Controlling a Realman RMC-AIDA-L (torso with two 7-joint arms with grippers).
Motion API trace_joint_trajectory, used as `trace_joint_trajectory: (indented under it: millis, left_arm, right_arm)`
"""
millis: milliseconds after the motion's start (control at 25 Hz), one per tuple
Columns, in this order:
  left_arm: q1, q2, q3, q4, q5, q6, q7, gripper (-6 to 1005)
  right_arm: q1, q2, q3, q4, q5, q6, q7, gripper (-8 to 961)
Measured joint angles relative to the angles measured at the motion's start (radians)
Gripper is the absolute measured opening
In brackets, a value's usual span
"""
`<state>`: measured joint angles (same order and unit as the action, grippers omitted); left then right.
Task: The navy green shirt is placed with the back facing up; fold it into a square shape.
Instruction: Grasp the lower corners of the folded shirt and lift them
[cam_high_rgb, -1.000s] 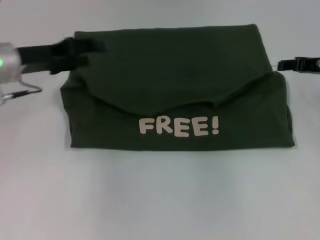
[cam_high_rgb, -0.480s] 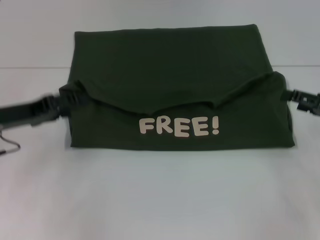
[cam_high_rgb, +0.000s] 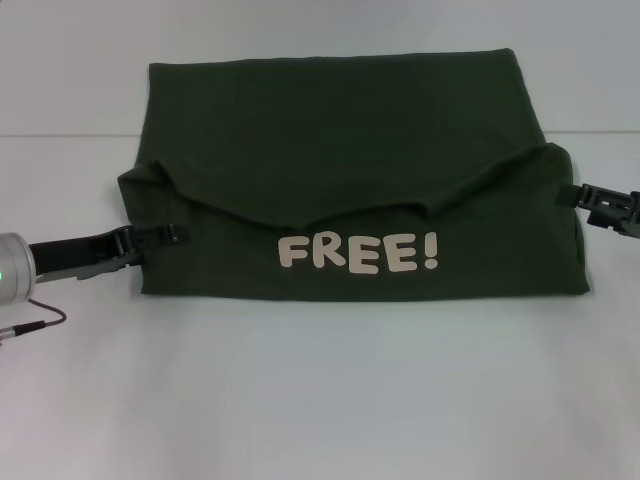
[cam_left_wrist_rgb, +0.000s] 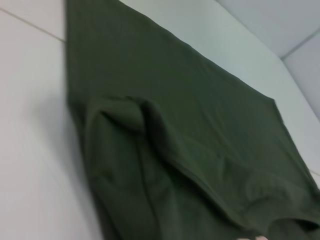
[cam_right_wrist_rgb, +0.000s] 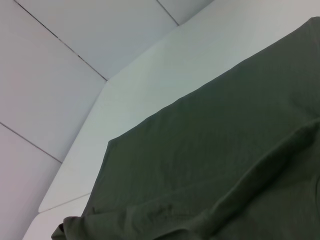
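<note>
The navy green shirt (cam_high_rgb: 340, 130) lies flat on the white table (cam_high_rgb: 320, 400), a wide dark rectangle. Its near part is folded up over the plain back, so the cream "FREE!" lettering (cam_high_rgb: 357, 252) faces up along the front. My left gripper (cam_high_rgb: 170, 235) rests at the shirt's left edge, level with the lettering, its tip over the cloth. At the right edge, just below the folded corner, sits my right gripper (cam_high_rgb: 572, 193). The left wrist view shows the shirt (cam_left_wrist_rgb: 190, 125) with its folded layers. In the right wrist view the shirt (cam_right_wrist_rgb: 225, 165) shows a fold ridge.
Bare white table surface surrounds the shirt on all sides, with a wide strip toward me. A thin cable (cam_high_rgb: 35, 322) loops beside the left arm's silver wrist (cam_high_rgb: 12, 270). A table seam (cam_high_rgb: 60, 135) runs behind the shirt.
My left gripper came down from the shirt's far left corner to the left edge beside the lettering. The right gripper moved nearer and inward to the right edge. The shirt has not shifted.
</note>
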<state>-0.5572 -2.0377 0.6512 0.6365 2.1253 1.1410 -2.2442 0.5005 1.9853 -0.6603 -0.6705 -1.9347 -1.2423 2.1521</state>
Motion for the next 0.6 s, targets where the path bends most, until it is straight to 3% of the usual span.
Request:
trace_joint_trajectory:
  millis: [600]
  left_arm:
    - [0.006, -0.003, 0.040, -0.025, 0.001, -0.015, -0.024, 892]
  right_arm:
    - [0.003, 0.002, 0.002, 0.010, 0.008, 0.004, 0.001, 945]
